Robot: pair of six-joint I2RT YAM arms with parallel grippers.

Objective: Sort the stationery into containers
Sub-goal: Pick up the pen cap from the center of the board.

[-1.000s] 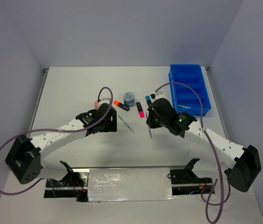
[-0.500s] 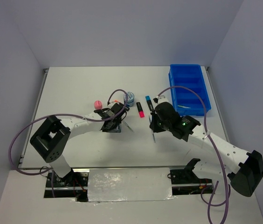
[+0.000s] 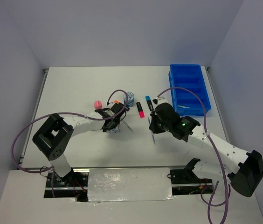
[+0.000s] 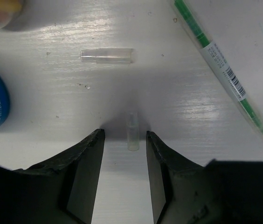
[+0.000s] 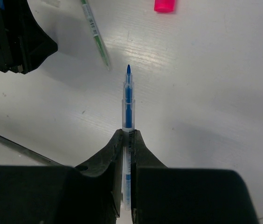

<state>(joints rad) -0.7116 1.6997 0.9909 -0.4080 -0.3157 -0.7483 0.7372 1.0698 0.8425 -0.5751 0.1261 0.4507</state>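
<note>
Left claw (image 3: 116,120) sits mid-frame in the top view; the right claw (image 3: 155,127), right of centre, carries a blue pen (image 3: 153,136); the blue tray (image 3: 208,95) lies upper right. Left wrist view: the released claw (image 4: 124,134) straddles a clear cap (image 4: 132,131) on the tabletop (image 4: 52,107), untouched. Right wrist view: the claw (image 5: 128,135) clenches the pen (image 5: 128,105) at centre frame.

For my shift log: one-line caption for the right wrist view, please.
Right fingers shut on an uncapped blue pen, tip pointing away; a green pen lies on the table beyond.
</note>
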